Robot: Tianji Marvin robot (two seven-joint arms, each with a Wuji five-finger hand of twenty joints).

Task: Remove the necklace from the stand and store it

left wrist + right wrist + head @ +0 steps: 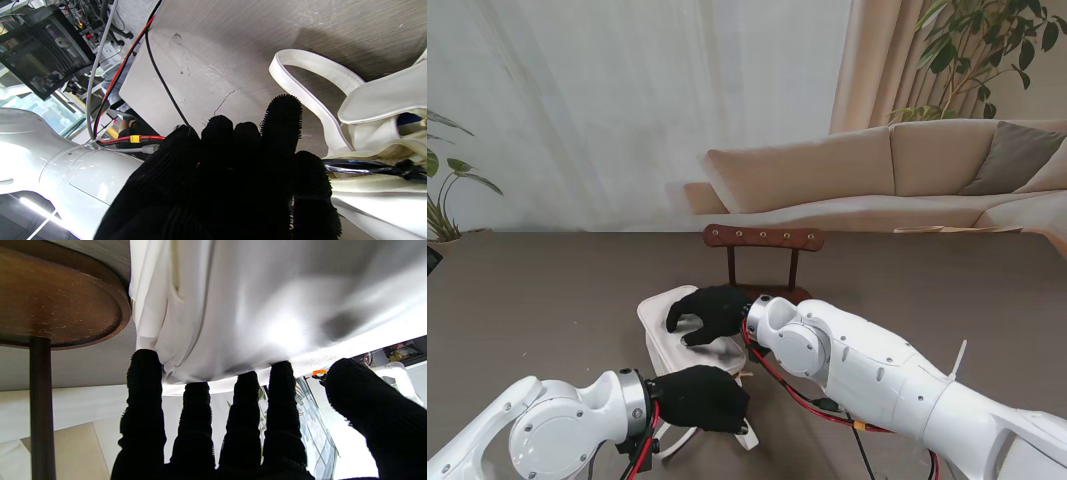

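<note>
Two knit-gloved hands: the right rests on a soft cream bag [659, 312], the left is at its near edge.

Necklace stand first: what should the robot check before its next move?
1. Necklace off the wooden stand: ok, none shows on its bar.
2. Necklace inside the white bag: cannot tell.
3. Right hand resting on the bag: ok, fingers spread on the cloth.
4. Left hand gripping the bag's near edge: cannot tell.
5. Bag strap lying free on the table: ok.
</note>
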